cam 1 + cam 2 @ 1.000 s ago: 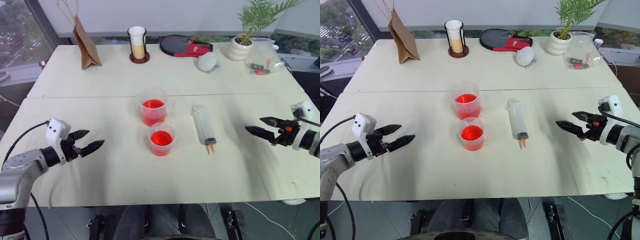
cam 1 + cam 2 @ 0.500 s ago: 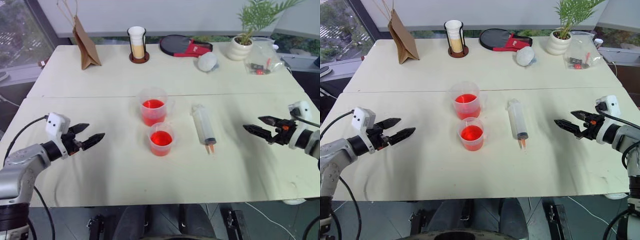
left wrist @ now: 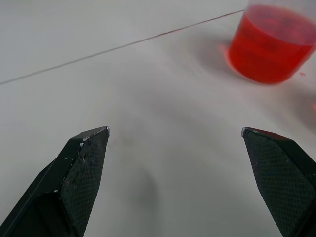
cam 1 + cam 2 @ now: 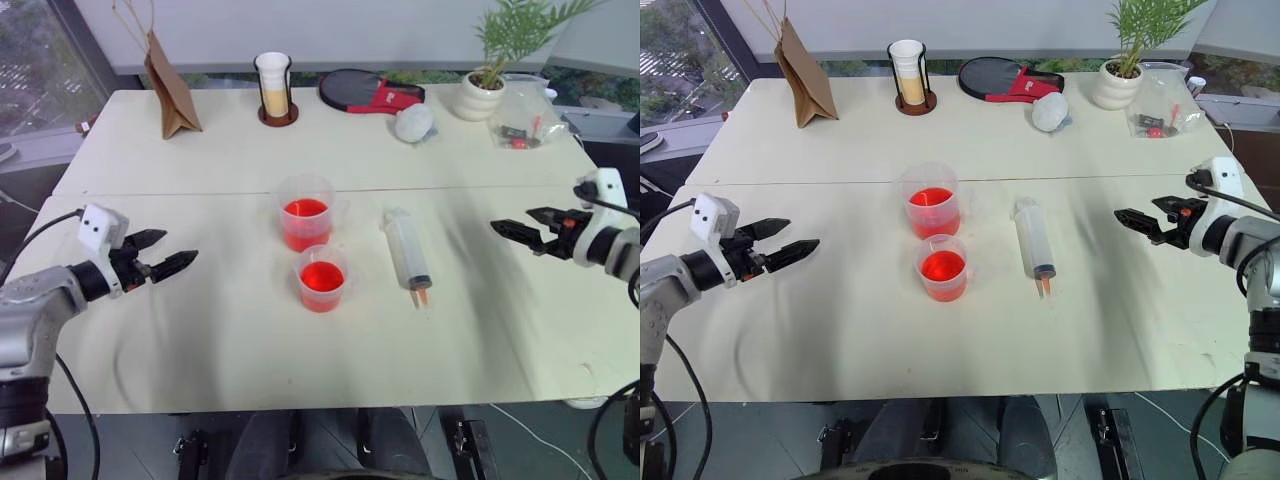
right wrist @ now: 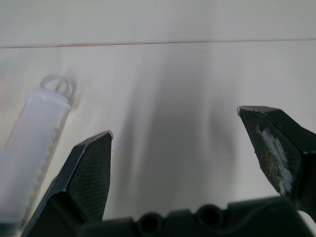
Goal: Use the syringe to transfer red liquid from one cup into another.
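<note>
On the cream surface (image 4: 200, 330), right of the two red-filled cups, the syringe (image 4: 408, 251) lies flat: likely light, rigid, slippery, best grasped mid-barrel by the empty, wide-open right pincer (image 4: 512, 230).

Bright, even daylight from windows behind table (image 4: 200, 330). Soft, faint shadows beside cups and syringe (image 4: 408, 250). No harsh glare. Head views sharp. Wrist views soft, motion-blurred; red cup (image 3: 269, 47) and syringe smeared.
</note>
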Available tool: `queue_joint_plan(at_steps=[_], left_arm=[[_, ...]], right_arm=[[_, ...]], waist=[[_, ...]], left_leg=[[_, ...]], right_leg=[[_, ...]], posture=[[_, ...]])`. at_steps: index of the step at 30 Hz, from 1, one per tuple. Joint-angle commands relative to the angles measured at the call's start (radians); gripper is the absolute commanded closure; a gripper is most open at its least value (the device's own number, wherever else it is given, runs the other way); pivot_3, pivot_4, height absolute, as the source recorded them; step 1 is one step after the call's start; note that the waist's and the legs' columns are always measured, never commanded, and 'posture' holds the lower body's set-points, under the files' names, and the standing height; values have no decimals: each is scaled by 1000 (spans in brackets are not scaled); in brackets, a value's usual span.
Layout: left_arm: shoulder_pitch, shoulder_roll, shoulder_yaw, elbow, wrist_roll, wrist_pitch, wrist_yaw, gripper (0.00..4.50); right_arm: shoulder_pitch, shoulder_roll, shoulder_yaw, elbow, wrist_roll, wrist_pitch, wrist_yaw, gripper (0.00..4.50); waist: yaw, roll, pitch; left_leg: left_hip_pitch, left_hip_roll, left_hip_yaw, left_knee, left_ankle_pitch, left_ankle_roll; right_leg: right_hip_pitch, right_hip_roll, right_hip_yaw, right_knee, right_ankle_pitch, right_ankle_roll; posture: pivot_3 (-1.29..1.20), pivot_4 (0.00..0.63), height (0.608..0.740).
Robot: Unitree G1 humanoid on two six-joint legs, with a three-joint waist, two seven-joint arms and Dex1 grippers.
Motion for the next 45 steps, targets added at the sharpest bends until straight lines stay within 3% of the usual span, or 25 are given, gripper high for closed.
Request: queue_joint_plan(at_steps=[1, 7, 11, 15, 21, 29, 32, 35, 37, 42, 45], left_arm=[[-73, 122, -50, -33, -2, 23, -151, 62], [-186, 197, -141, -34, 4, 63, -267, 62], [-207, 183, -164, -129, -5, 74, -260, 62], [-178, 159, -161, -243, -35, 110, -231, 62], [-134, 112, -139, -314, -52, 119, -165, 62], [-93, 58, -121, -320, -62, 108, -102, 62], [-89, 53, -116, -318, -63, 103, -92, 0], [-92, 51, -112, -304, -60, 94, -90, 0], [-96, 52, -111, -291, -56, 87, -91, 0], [-106, 67, -107, -246, -34, 57, -98, 0], [-118, 78, -83, -197, -43, 46, -111, 0]], right_arm=[[-243, -75, 129, 10, -68, 136, 37, 0], [-567, -38, 421, 99, -124, 403, 190, 0], [-684, 61, 547, 189, -123, 557, 248, 0], [-760, 132, 629, 288, -129, 644, 282, 0], [-795, 229, 706, 403, -163, 630, 290, 0], [-801, 396, 686, 609, -259, 502, 187, 0], [-799, 433, 682, 652, -292, 462, 166, 926], [-811, 468, 634, 690, -299, 467, 134, 2453], [-818, 479, 613, 699, -304, 478, 124, 3087], [-842, 464, 517, 711, -295, 515, 67, 3093], [-934, 400, 345, 682, -229, 378, 42, 3093]], waist=[[-8, 1, 2], [-24, 4, 3], [-28, 3, 3], [-22, 3, 3], [-23, 3, 3], [-23, 3, 3], [-26, 2, 2], [-28, 1, 2], [-32, 1, 2], [-30, 1, 2], [-27, 3, 3]], left_leg=[[-1, 0, 0, 0, 0, 0], [-4, 1, 0, -4, 1, -2], [-9, 0, 2, -2, 2, -3], [-20, -1, 3, 3, 5, -7], [-20, -1, 3, 7, 5, -7], [-18, 0, 3, 11, 5, -7], [-18, 0, 2, 11, 5, -7], [-17, 0, 2, 12, 5, -7], [-16, 0, 2, 12, 6, -8], [-16, 1, 2, 12, 6, -8], [-17, 0, 2, 12, 6, -8]], right_leg=[[-1, 0, 0, 0, 0, 0], [-7, 1, -1, 1, 1, -1], [-10, 3, -2, 1, 1, 0], [-23, 3, -1, 14, 1, 0], [-22, 4, -2, 16, 1, 0], [-21, 5, -2, 18, 1, 0], [-20, 5, -2, 18, 1, 0], [-19, 5, -2, 18, 1, 0], [-19, 5, -2, 19, 1, 0], [-20, 6, -2, 19, 1, 0], [-20, 6, -2, 19, 1, 0]], posture=[[0, 150, 740], [0, 150, 740], [0, 150, 740], [0, 150, 740], [0, 150, 740], [0, 150, 740], [0, 150, 740], [0, 150, 740], [0, 150, 740], [0, 150, 740], [0, 150, 740]])
